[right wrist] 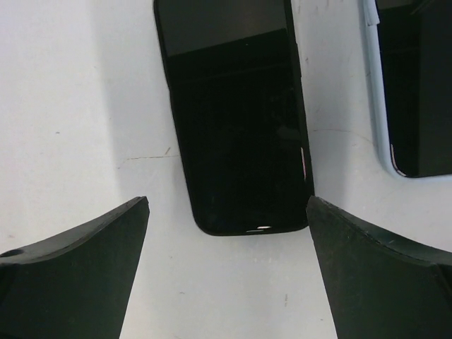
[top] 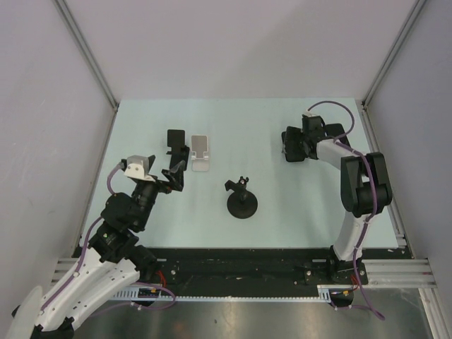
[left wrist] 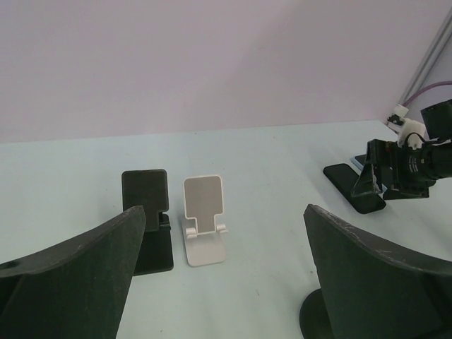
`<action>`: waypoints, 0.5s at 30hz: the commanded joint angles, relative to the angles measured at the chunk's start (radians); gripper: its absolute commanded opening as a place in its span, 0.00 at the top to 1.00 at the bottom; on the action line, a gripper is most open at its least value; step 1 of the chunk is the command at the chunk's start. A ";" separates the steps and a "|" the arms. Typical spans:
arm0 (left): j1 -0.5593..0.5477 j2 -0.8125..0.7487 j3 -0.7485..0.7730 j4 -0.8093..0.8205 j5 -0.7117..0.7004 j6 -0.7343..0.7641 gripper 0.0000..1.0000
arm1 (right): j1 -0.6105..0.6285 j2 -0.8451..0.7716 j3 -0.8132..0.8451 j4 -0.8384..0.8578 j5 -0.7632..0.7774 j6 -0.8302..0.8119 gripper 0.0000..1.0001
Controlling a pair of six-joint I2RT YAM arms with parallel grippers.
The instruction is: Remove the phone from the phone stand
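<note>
My right claw [right wrist: 227, 203] wide, holding nothing, black phone [right wrist: 233, 127] flat on table [right wrist: 85, 106] beneath it, blue-edged phone [right wrist: 417, 85] alongside, my left claw [left wrist: 224, 212] wide, facing white stand [left wrist: 203, 226], black stand [left wrist: 146, 219]

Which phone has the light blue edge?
The blue-edged phone at the right edge of the right wrist view. The black phone beside it shows no blue.

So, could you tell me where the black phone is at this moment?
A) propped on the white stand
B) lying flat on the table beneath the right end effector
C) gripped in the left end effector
B: the right wrist view shows the black phone lying flat on the table below the open right end effector, and the white stand is bare.
</note>
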 commanded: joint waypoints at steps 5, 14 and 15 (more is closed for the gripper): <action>0.005 -0.003 -0.007 0.013 0.016 0.012 0.00 | 0.040 0.116 0.152 -0.144 0.111 -0.117 0.00; 0.005 -0.006 -0.007 0.012 0.012 0.015 0.00 | 0.084 0.191 0.249 -0.231 0.230 -0.178 0.01; 0.005 -0.006 -0.007 0.012 0.013 0.015 0.00 | 0.084 0.193 0.257 -0.234 0.230 -0.182 0.02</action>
